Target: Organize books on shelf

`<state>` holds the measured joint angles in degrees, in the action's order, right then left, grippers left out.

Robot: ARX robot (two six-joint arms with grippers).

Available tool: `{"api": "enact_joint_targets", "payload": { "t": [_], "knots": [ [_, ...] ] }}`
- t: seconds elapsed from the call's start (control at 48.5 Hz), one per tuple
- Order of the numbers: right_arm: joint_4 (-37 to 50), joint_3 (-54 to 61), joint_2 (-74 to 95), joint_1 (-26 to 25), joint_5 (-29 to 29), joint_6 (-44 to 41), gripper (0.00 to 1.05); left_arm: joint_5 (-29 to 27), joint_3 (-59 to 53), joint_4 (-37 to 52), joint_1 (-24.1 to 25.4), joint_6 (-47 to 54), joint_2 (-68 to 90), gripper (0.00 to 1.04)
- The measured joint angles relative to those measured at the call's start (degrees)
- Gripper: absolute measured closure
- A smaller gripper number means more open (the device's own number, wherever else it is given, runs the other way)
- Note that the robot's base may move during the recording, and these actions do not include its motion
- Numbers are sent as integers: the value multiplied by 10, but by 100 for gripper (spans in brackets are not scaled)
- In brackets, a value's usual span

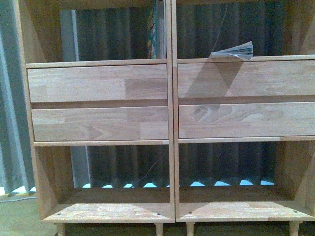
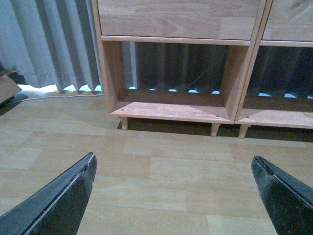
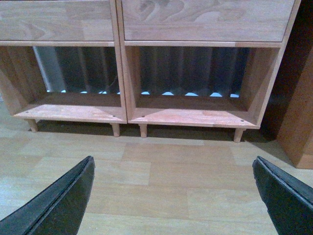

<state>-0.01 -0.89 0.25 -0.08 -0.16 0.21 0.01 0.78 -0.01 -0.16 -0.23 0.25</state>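
The pale wood shelf (image 1: 170, 128) fills the front view, with four plain drawer fronts between upper and lower open compartments. A book (image 1: 158, 30) stands upright at the right side of the upper left compartment. Another book (image 1: 235, 51) lies flat in the upper right compartment, its fanned pages at the front edge. Neither arm shows in the front view. My left gripper (image 2: 173, 164) is open over bare floor, facing the shelf's lower left compartment (image 2: 171, 105). Open too, my right gripper (image 3: 173, 166) hangs above the floor before the lower compartments (image 3: 190, 110). Both hold nothing.
Grey curtains (image 2: 49, 44) hang behind and left of the shelf, with a cable on the floor at their foot. A dark wooden piece (image 3: 298, 98) stands right of the shelf. Short peg legs (image 3: 115, 129) lift the unit off the pale plank floor (image 3: 166, 186).
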Motion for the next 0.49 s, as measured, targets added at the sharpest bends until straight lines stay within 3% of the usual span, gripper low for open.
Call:
{"api": "enact_joint_targets", "payload": {
  "t": [0.494],
  "knots": [
    [0, 0, 0, 0, 0, 0, 7, 0, 0, 0, 0, 0, 0, 7]
  ]
}}
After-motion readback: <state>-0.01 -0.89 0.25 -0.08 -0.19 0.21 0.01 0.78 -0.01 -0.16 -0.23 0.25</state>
